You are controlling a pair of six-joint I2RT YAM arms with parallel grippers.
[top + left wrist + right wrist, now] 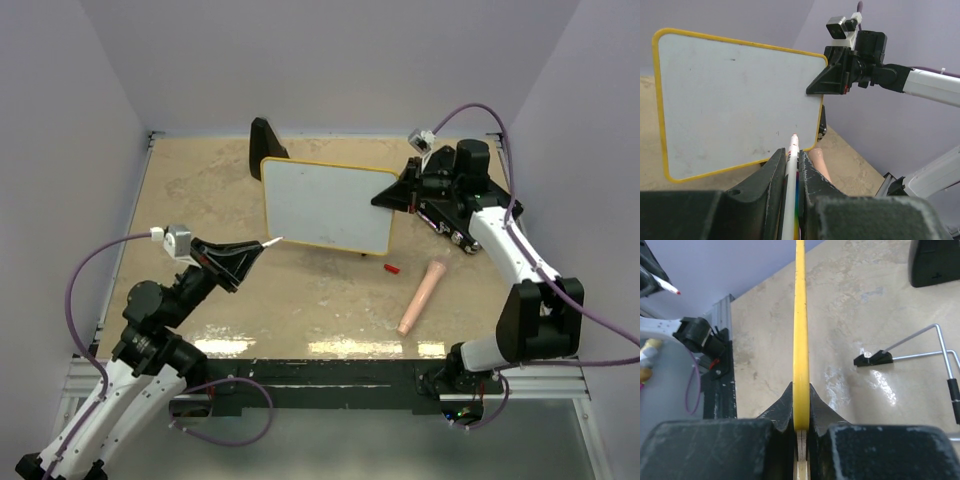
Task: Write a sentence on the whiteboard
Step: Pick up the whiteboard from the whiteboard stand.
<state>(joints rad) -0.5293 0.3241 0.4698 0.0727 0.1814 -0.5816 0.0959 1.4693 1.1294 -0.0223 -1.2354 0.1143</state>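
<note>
Whiteboard [325,205] stood lifted off the table [190,180], its right edge pinched tight in the right gripper [385,197], its face bare of any writing. The left gripper [258,248] was clamped on a slim white marker [271,241], red tip aimed at the board's lower left; I couldn't say whether it touched. Held by one edge only, the board might swing or slip once the marker pressed, and the tip could skid on that glossy surface. It had a thin yellow rim and rounded corners. Below lay mottled beige tabletop with glare patches and a small red cap [391,268].
</note>
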